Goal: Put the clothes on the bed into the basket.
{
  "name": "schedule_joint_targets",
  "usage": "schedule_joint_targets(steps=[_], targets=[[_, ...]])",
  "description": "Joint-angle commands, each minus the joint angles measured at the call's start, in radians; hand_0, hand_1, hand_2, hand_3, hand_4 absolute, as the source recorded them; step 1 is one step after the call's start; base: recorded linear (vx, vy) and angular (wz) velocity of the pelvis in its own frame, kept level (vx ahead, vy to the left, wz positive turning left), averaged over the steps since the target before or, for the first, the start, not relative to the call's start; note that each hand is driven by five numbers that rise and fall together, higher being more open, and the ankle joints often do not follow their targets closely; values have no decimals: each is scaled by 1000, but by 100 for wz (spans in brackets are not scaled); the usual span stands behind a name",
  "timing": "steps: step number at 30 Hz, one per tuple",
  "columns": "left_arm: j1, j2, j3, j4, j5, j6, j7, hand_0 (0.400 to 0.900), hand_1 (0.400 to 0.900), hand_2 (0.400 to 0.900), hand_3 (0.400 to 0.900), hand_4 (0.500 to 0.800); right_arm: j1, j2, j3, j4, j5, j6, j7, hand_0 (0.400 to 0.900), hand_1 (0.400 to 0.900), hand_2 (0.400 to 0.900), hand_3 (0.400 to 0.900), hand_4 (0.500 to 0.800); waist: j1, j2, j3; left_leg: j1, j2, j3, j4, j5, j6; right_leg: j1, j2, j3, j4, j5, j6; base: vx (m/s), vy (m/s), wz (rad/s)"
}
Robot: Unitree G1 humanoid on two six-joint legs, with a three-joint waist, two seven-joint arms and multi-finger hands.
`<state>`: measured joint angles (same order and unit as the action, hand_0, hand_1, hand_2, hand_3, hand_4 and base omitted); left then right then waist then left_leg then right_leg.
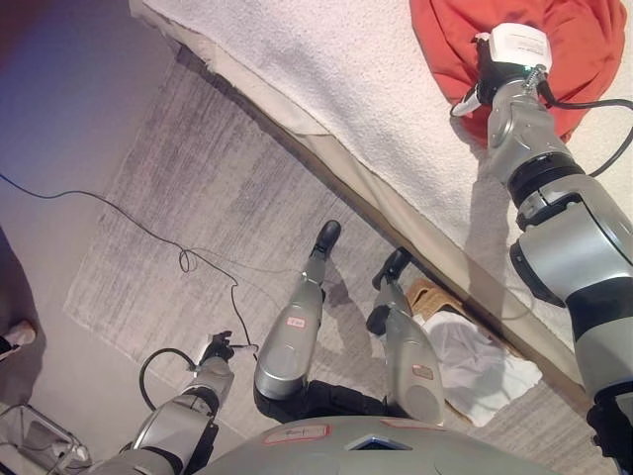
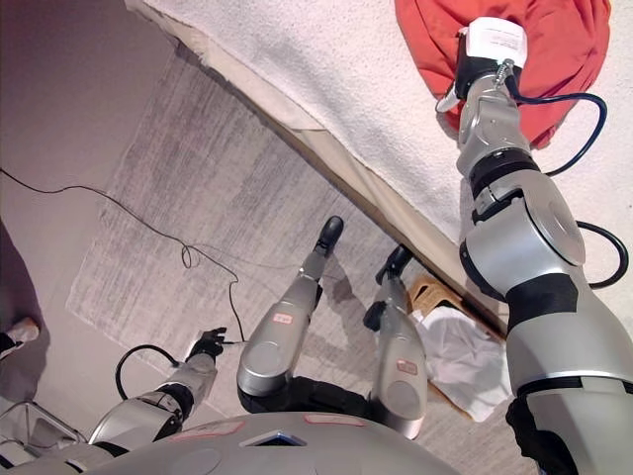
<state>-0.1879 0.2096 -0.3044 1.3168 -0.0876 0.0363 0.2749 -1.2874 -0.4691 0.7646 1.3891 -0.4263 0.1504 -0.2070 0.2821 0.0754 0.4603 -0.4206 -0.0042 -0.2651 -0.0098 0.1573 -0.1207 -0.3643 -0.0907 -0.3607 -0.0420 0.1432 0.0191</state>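
A red-orange garment (image 1: 579, 40) lies bunched on the bed's white cover (image 1: 336, 69) at the top right. My right arm (image 1: 524, 129) reaches over the bed to this garment; the hand itself is in view beyond the wrist, down on the cloth. A tan woven basket (image 1: 430, 295) stands on the floor against the bed's side, with a white cloth (image 1: 480, 366) lying in and over it. My left hand (image 1: 220, 348) hangs low at the lower left above the floor, far from the bed; its fingers are spread open.
The bed's edge (image 1: 396, 203) runs diagonally from top left to lower right. A grey rug (image 1: 198, 198) covers the floor beside it. A person's shoe (image 1: 15, 336) shows at the left edge. A wire-frame object (image 1: 35, 435) sits at the bottom left corner.
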Motion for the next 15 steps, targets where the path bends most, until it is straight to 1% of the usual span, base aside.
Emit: schedule_joint_targets(steps=[1, 4, 5, 6, 7, 8, 12, 15], targets=[[41, 64, -47, 39, -45, 14, 17, 900, 900, 900, 900, 800, -136, -63, 83, 42, -9, 18, -16, 900, 900, 900, 900, 800, 5, -1, 9, -29, 20, 38, -44, 57, 18, -22, -125, 97, 133, -43, 112, 0, 0, 0], [41, 63, -48, 27, -56, 9, 14, 900, 900, 900, 900, 800, -150, -80, 87, 48, -3, 17, -5, 900, 900, 900, 900, 800, 4, 9, 15, -36, 15, 38, -40, 56, 19, -33, -129, 98, 141, -46, 111, 0, 0, 0], [40, 63, -49, 25, -57, 8, 14, 900, 900, 900, 900, 800, -156, -83, 87, 50, 2, 16, -4, 845, 845, 845, 845, 767, 4, 12, 17, -37, 15, 40, -38, 56, 19, -38, -131, 98, 146, -47, 111, 0, 0, 0], [40, 63, -50, 22, -60, 6, 13, 900, 900, 900, 900, 800, -158, -91, 86, 53, 7, 15, -2, 627, 627, 627, 627, 636, 4, 15, 19, -39, 14, 41, -37, 56, 19, -41, -133, 98, 149, -48, 111, 0, 0, 0], [41, 64, -51, 20, -61, 5, 13, 900, 900, 900, 900, 800, -162, -95, 88, 53, 11, 12, 2, 627, 627, 627, 627, 636, 4, 17, 20, -39, 13, 41, -37, 57, 20, -43, -134, 96, 151, -49, 111, 0, 0, 0], [40, 63, -51, 14, -62, 3, 11, 900, 900, 900, 900, 800, -162, -101, 87, 50, 21, 10, 1, 400, 400, 400, 400, 500, 4, 20, 22, -39, 12, 41, -36, 57, 21, -46, -136, 98, 154, -49, 112, 0, 0, 0], [42, 64, -58, 2, -68, -3, 5, 900, 900, 900, 900, 800, -171, -118, 90, 48, 43, 0, 11, 400, 400, 400, 400, 500, 2, 29, 26, -37, 8, 40, -37, 59, 21, -43, -137, 99, 156, -51, 112, -4, -3, 2], [47, 62, -57, 1, -70, -4, 5, 900, 900, 900, 900, 800, -170, -120, 92, 48, 45, -2, 0, 400, 400, 400, 400, 500, -1, 31, 26, -31, 6, 41, -38, 59, 21, -39, -138, 99, 154, -49, 112, -3, -3, 1]])
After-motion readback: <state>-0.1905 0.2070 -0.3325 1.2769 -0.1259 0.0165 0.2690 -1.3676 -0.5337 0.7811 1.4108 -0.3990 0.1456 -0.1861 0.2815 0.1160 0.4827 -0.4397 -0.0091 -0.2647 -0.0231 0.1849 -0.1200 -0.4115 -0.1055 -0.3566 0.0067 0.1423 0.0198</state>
